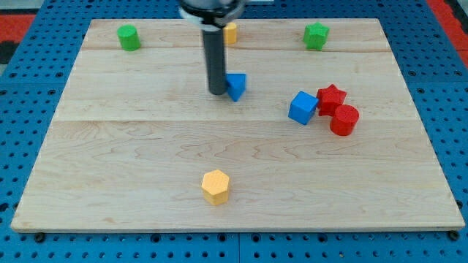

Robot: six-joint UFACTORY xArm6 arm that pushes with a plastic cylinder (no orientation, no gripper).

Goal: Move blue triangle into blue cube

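Observation:
The blue triangle (236, 85) lies on the wooden board (146, 161), a little above the middle. My tip (218, 92) is at its left side, touching or nearly touching it. The blue cube (302, 107) sits to the right of the triangle, slightly lower, about a block's width and a half away. The rod rises from the tip to the view's top and hides part of a yellow block behind it.
A red star block (331, 98) touches the blue cube's right side, and a red cylinder touches the star. A green cylinder (129, 36) is at top left, a green star-like block (316, 35) at top right, a yellow block (230, 32) at top centre, a yellow hexagon (216, 186) near the bottom.

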